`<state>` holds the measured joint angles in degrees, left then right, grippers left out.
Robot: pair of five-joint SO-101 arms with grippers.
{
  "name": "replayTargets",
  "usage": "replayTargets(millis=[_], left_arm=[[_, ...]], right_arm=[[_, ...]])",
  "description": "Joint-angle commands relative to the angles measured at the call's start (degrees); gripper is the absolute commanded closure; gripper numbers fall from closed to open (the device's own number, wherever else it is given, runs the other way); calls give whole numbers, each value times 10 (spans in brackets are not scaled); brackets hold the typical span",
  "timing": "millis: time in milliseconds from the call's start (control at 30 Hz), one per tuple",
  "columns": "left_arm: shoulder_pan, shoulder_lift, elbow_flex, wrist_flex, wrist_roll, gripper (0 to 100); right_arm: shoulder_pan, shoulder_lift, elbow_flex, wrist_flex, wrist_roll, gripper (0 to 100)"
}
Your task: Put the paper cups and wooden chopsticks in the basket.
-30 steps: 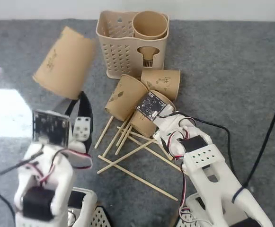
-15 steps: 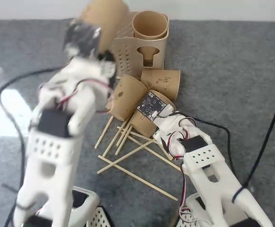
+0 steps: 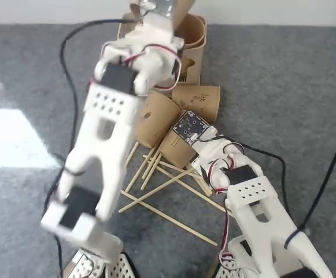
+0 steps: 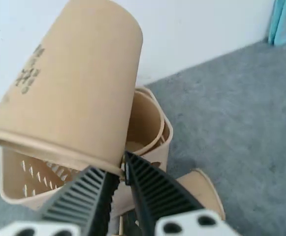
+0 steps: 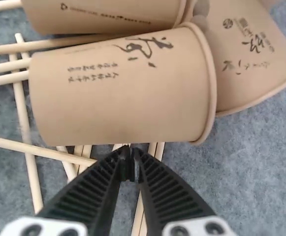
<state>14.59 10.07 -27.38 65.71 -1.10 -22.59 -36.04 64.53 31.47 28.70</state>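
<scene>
The left gripper (image 4: 121, 168), pinched shut on the rim of a paper cup (image 4: 74, 88), holds it seemingly above the basket (image 4: 17, 181); next it should lower and release.

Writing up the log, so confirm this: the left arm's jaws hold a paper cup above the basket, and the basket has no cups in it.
Wrong on the last part. The left wrist view shows an upright cup inside the basket. The rest stands: the left arm's jaws hold a paper cup above it.
</scene>
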Motion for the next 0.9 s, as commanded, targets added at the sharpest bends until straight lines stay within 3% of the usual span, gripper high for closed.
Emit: replayTargets(millis=[0, 133, 333, 433, 700, 867], left_arm=[[-5, 58, -147, 84, -53, 989], [-7, 135, -276, 157, -70, 979], [-9, 193, -459, 302, -68, 826], [-9, 198, -527, 351, -67, 824], [-45, 149, -520, 350, -59, 843], [-60, 9, -415, 351, -51, 841]], right_arm=[[5, 0, -2, -6, 15, 990], [5, 0, -2, -6, 15, 990], [5, 0, -2, -6, 15, 990], [5, 0, -2, -6, 15, 990], [5, 0, -2, -6, 15, 990], [24, -7, -3, -12, 11, 990]])
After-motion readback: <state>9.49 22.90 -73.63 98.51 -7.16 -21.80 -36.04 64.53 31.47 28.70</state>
